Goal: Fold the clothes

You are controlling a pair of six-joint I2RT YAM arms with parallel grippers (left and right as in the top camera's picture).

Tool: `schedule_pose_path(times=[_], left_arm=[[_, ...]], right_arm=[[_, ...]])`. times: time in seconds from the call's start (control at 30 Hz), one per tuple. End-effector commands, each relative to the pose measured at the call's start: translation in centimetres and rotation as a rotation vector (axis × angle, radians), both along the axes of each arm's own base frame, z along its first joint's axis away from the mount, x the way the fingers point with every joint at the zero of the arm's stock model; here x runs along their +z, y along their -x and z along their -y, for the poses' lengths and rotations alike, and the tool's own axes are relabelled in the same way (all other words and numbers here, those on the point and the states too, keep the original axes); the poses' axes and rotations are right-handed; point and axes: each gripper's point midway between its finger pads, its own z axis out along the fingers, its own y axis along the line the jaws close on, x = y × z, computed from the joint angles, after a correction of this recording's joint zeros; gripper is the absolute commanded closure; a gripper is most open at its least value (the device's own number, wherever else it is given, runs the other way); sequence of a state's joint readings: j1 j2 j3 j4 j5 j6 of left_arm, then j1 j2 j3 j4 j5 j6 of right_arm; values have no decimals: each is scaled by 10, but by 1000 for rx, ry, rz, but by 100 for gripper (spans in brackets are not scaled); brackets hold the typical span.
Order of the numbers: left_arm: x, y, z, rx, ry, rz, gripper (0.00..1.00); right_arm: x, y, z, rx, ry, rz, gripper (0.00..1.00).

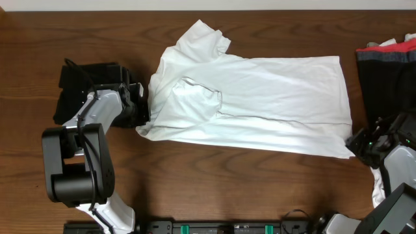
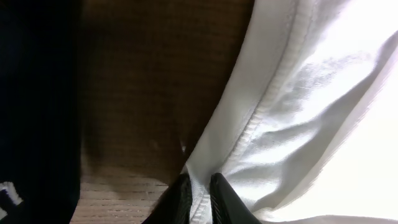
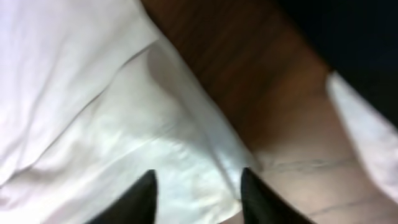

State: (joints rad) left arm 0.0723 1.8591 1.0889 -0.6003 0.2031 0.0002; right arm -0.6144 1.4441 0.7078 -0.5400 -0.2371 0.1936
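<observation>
The white T-shirt (image 1: 260,97) lies across the middle of the wooden table, one sleeve at the back and its hem to the right. My left gripper (image 1: 141,112) is at the shirt's left edge. In the left wrist view its fingers (image 2: 200,186) are shut on the shirt's stitched edge (image 2: 261,112). My right gripper (image 1: 361,144) is at the shirt's front right corner. In the right wrist view its fingers (image 3: 198,186) are open, spread over the white fabric (image 3: 93,93).
A black folded garment (image 1: 81,84) lies on the table left of the left gripper. A dark pile of clothes with red and white on top (image 1: 390,71) sits at the right edge. A white cloth piece (image 1: 377,185) lies by the right arm.
</observation>
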Motion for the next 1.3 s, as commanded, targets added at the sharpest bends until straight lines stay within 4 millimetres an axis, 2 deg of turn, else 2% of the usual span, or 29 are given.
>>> schedule_pose_path(times=[0.0, 0.13, 0.2, 0.27, 0.33, 0.43, 0.47, 0.6, 0.7, 0.8, 0.9, 1.0, 1.1, 1.17, 1.27], left_arm=[[-21, 11, -1, 0, -1, -61, 86], [-21, 11, -1, 0, -1, -64, 86], [-20, 11, -1, -1, -1, -63, 86], [-20, 9, -1, -1, -1, -57, 86], [-14, 5, -1, -1, 2, -51, 84], [10, -3, 8, -7, 55, -33, 72], [23, -8, 11, -11, 69, -15, 69], [65, -24, 19, -40, 71, 82, 68], [82, -33, 33, -87, 67, 159, 66], [82, -37, 55, -188, 63, 189, 62], [74, -36, 77, -298, 57, 189, 55], [67, -40, 91, -336, 59, 198, 45], [66, -48, 100, -358, 60, 233, 42], [68, -52, 103, -363, 61, 254, 42], [78, -57, 100, -354, 56, 284, 41]], right_arm=[[9, -3, -4, 25, -29, 29, 50], [4, 13, -4, -6, -52, -33, 52], [5, 14, 1, -32, -52, -25, 51], [9, 6, 1, -37, -77, 27, 52], [17, -8, -7, -8, -135, 112, 53], [31, -26, -20, 42, -205, 225, 55], [35, -32, -24, 60, -227, 257, 59], [38, -35, -31, 83, -245, 271, 63], [36, -33, -39, 97, -260, 253, 64], [35, -34, -49, 136, -267, 242, 63], [35, -37, -60, 181, -267, 239, 56], [35, -39, -69, 214, -270, 235, 50], [35, -40, -75, 233, -272, 232, 49], [35, -40, -77, 238, -274, 231, 41], [35, -39, -77, 238, -277, 228, 37]])
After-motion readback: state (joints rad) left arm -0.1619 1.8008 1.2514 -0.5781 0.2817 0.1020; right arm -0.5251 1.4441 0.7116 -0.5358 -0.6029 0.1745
